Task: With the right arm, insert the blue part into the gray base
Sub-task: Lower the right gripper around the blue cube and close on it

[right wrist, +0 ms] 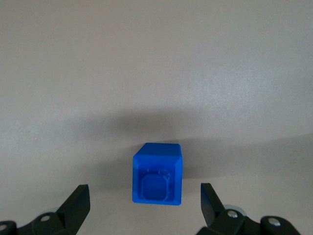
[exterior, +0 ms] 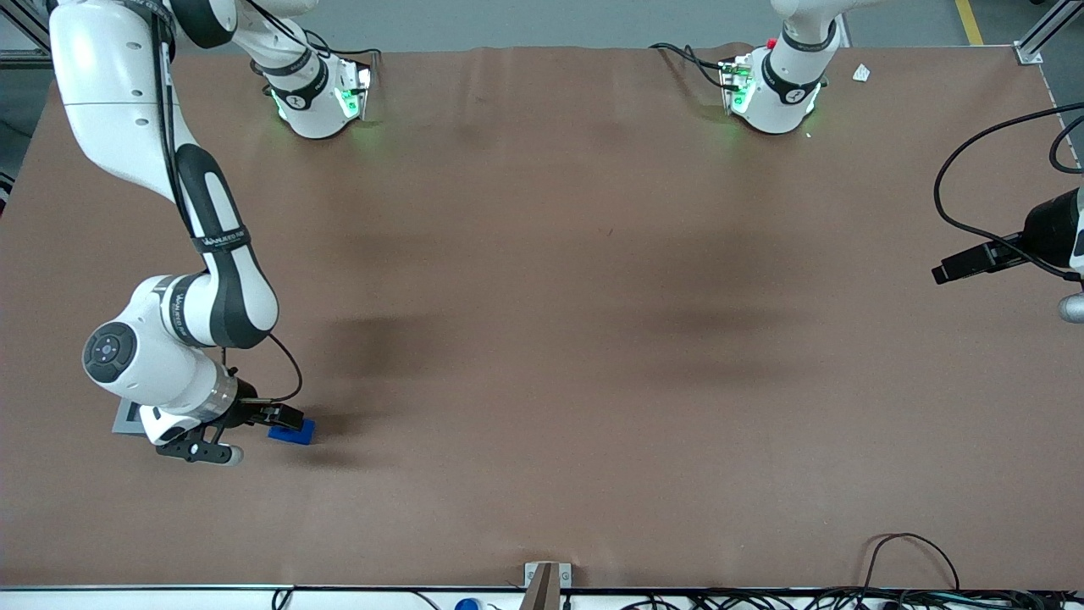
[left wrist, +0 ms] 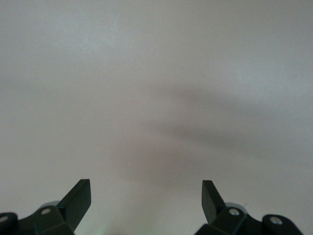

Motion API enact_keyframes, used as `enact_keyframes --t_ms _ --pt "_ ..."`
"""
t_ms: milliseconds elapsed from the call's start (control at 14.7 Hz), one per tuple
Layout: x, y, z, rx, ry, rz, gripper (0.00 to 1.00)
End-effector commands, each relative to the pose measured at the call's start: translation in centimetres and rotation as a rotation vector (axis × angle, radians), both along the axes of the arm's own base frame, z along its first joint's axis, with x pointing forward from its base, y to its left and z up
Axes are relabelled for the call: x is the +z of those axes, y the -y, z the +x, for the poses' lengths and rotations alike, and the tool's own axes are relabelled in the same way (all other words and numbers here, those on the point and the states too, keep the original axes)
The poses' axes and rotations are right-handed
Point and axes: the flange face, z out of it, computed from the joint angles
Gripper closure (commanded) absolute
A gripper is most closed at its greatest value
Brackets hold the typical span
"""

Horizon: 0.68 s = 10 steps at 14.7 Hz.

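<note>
Front view: the white jointed right arm (exterior: pixel 212 280) with black joint sections reaches down toward the working arm's end of the brown cloth-covered desk (exterior: pixel 593 339), close to the edge nearest the camera. Its black two-finger jaws, the gripper (exterior: pixel 254 428), hang low over the desk, just beside the small bright-blue plastic block, the blue part (exterior: pixel 292 433), which lies flat on the cloth at about 3 o'clock from the wrist. The light-gray square plastic box, the gray base (exterior: pixel 129 417), sits at about 9 o'clock from the wrist, mostly covered by the arm, so only one corner and a strip of its darker top shows. The wrist stands between the two pieces. Black cables (exterior: pixel 915 551) trail along the desk's near edge, well apart from the work.

Left wrist view: only bare cloth and soft shadows.

Right wrist view: the gripper (right wrist: pixel 145 203) stands wide open, holding nothing, a finger on either side of the blue part (right wrist: pixel 157 178) and neither touching it. The block rests on the cloth, its recessed, roughly square face turned up toward the camera; its slightly longer axis seems to run along the 12-to-6 line, across the gap between the fingers, though the foreshortening makes this uncertain.
</note>
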Motion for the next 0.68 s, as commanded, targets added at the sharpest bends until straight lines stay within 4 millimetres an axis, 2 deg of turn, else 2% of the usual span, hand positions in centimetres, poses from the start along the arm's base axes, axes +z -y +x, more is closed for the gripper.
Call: enact_keyframes --t_ms 0,272,340,475,611 --pt "-1.27 -0.05 0.84 -0.054 -0.004 0.015 0.0" --pt "-1.89 -0.05 0.84 -0.049 -0.01 0.006 0.01" --pt "-1.99 0.06 0.84 -0.047 -0.009 0.004 0.12" --pt "-1.93 0.2 0.91 -0.039 -0.003 -0.006 0.24" --pt "-2.04 0.65 0.92 -0.041 -0.004 -0.008 0.29"
